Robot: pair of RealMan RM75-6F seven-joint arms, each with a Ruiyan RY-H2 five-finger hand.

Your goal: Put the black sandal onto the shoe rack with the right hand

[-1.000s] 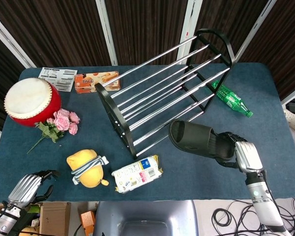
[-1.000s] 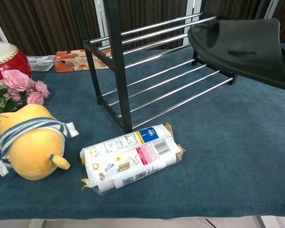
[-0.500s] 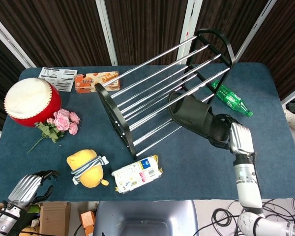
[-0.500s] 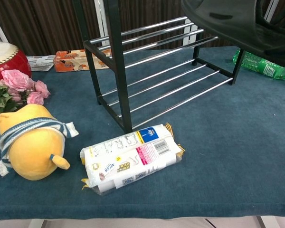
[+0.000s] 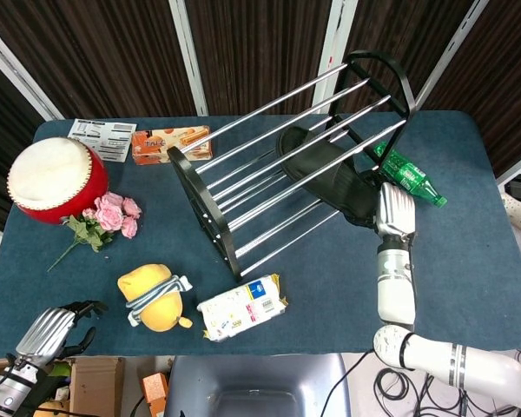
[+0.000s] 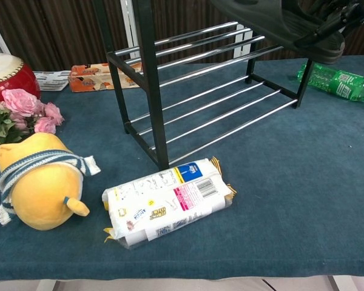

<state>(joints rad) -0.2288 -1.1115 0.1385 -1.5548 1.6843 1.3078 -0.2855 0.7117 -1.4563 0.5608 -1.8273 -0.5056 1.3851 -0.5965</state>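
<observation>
The black sandal (image 5: 317, 169) is pushed in among the chrome bars of the black shoe rack (image 5: 200, 195), and several upper bars cross over it in the head view. My right hand (image 5: 391, 208) grips its heel end from the rack's right side. In the chest view the sandal (image 6: 273, 18) is high at the top edge, above the rack's (image 6: 147, 73) lower shelves, with my right hand's fingers (image 6: 335, 13) wrapped on its heel. My left hand (image 5: 48, 334) hangs off the table's front left corner, holding nothing, fingers apart.
A green bottle (image 5: 410, 176) lies just right of the rack, close to my right arm. A white packet (image 5: 241, 307) and a yellow plush toy (image 5: 154, 298) lie in front of the rack. A red drum (image 5: 54, 178), pink flowers (image 5: 108, 215) and an orange box (image 5: 169, 142) sit at the left.
My right hand has carried the sandal up and to the back left, from above the table beside the rack into the rack's bars. The left hand has not moved.
</observation>
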